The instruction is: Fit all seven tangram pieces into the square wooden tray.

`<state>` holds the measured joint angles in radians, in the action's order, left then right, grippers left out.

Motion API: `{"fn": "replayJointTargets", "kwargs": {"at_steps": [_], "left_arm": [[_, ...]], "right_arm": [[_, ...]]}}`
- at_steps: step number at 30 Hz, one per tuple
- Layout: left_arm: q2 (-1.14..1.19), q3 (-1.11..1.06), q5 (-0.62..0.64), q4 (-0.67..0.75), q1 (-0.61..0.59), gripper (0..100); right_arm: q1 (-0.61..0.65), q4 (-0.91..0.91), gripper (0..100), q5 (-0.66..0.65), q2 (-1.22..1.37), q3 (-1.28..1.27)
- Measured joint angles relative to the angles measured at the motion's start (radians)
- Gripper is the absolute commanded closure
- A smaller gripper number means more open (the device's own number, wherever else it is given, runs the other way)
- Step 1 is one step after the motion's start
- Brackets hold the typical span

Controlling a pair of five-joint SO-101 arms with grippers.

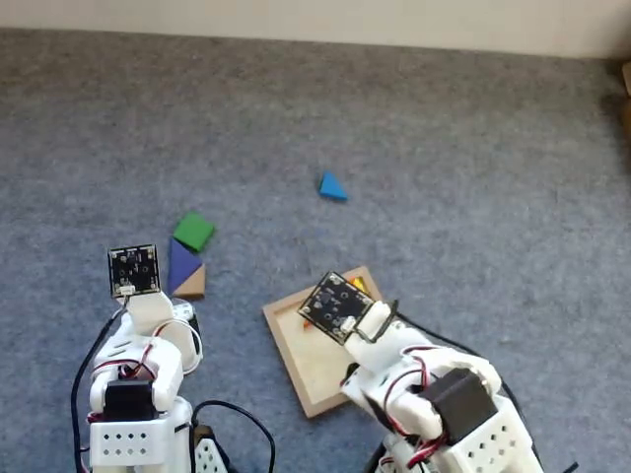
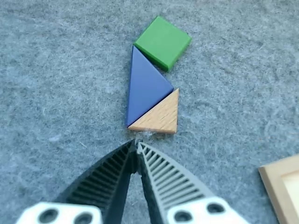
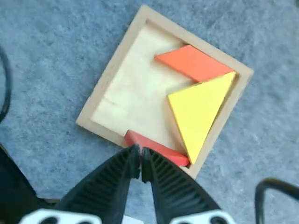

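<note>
Grey felted worktop (image 1: 473,148) stretches open on the far side, where a small blue triangle (image 1: 332,186) lies well apart. The square wooden tray (image 3: 112,70) holds an orange parallelogram (image 3: 194,63), a yellow triangle (image 3: 201,109) and a red piece (image 3: 154,147) along three rims, with bare wood beside them. The right pincer (image 3: 140,151) hangs closed just beside the red piece. The left pincer (image 2: 136,144), closed, points at a wooden triangle (image 2: 161,116) touching an indigo triangle (image 2: 145,86), whose tip meets a green square (image 2: 162,42).

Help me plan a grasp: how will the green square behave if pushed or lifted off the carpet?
The green square looks like a flat, thick painted block, so probably rigid and light. Lying flat, it should not roll. The fuzzy carpet may drag on a push, nudging the blue triangle at its corner.
</note>
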<state>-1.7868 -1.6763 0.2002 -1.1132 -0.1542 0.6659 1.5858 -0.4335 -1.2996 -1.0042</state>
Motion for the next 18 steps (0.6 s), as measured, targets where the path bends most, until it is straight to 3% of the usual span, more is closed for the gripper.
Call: {"fn": "replayJointTargets", "kwargs": {"at_steps": [18], "left_arm": [[0.0,0.0,0.0,0.0,0.0,100]], "right_arm": [[-0.42,0.015,99.4,-0.482,0.002,0.002]]}}
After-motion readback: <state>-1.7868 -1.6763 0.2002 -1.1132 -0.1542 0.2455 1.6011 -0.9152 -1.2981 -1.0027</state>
